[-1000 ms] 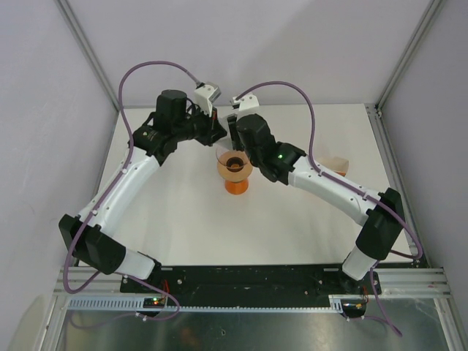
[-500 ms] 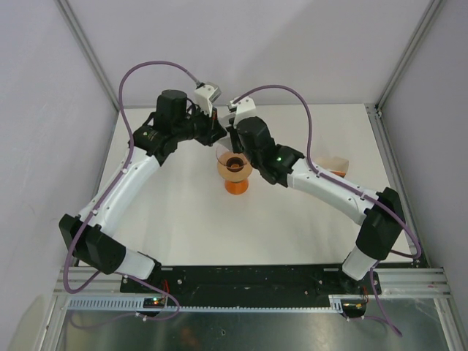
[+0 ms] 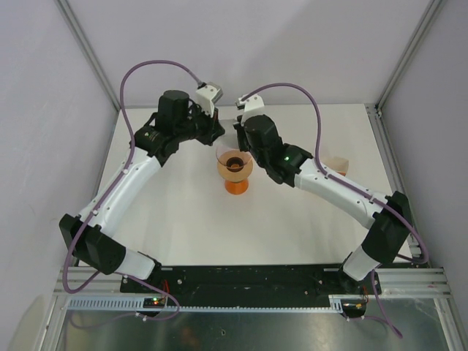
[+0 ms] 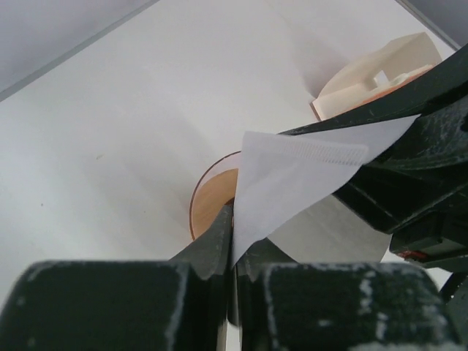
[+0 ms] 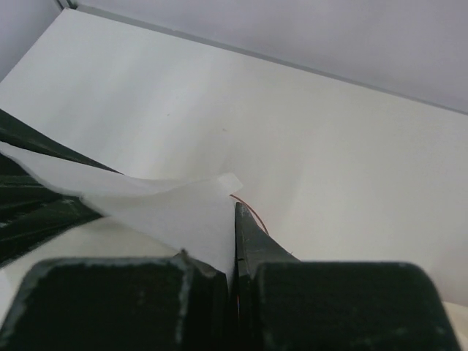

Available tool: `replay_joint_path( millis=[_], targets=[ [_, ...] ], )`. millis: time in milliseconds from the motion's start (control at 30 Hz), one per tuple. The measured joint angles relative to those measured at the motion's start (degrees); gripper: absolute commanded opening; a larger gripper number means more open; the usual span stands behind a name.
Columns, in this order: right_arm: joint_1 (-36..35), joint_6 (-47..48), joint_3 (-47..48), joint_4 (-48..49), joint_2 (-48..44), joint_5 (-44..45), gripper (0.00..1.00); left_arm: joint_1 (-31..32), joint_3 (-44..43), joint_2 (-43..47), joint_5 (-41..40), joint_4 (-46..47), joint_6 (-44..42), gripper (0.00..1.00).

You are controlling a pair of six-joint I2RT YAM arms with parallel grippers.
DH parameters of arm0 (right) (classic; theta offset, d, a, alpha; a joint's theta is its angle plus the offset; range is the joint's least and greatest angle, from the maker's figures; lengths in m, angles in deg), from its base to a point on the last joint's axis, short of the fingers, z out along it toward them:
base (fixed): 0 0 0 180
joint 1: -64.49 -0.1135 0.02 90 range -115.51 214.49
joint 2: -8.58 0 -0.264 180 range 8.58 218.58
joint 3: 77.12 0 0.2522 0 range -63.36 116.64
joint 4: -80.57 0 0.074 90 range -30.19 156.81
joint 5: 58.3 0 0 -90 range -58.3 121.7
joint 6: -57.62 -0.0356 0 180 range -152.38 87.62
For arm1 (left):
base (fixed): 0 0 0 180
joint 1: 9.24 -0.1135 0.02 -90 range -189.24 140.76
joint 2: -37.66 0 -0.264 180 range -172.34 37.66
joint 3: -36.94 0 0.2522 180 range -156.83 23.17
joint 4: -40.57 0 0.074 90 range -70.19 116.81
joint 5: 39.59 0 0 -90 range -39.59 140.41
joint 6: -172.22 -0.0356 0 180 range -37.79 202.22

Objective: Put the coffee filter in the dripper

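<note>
The coffee filter (image 4: 292, 175) is a thin white paper sheet held up between both grippers. My left gripper (image 4: 234, 234) is shut on one corner of it. My right gripper (image 5: 234, 238) is shut on another edge of the filter (image 5: 168, 208). The dripper (image 3: 234, 162) is a clear pinkish funnel standing on an orange base (image 3: 236, 185) at the table's middle, just below and in front of both grippers. Its rim shows under the paper in the left wrist view (image 4: 208, 205) and as a thin red arc in the right wrist view (image 5: 254, 213). In the top view the filter is mostly hidden by the wrists.
A pale orange and cream object (image 3: 335, 165) lies on the table to the right, behind the right forearm; it also shows in the left wrist view (image 4: 380, 73). The white table (image 3: 168, 219) is walled at the back and on both sides.
The right arm has swung a little to the right, its wrist shifting slightly away from the left gripper. The left arm has hardly moved. The left gripper stays shut on the filter; the right, partly open before, has just closed on it.
</note>
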Motion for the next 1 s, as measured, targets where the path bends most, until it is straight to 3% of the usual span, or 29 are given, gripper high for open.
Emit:
replay_joint_path(
  millis=[133,400,1000],
  targets=[
    [1.0,0.1,0.0,-1.6,0.1,-0.6,0.00,0.0,0.0,0.1,-1.0,-0.1,-1.4,0.37],
    [3.1,-2.2,6.2,-9.7,4.5,-7.1,0.00,-0.6,-0.2,0.5,0.1,-0.7,-1.2,0.56],
    [5.6,-8.8,15.3,-27.1,10.4,-25.6,0.00,-4.0,-0.1,2.0,3.4,-1.2,-1.2,0.57]
  ],
)
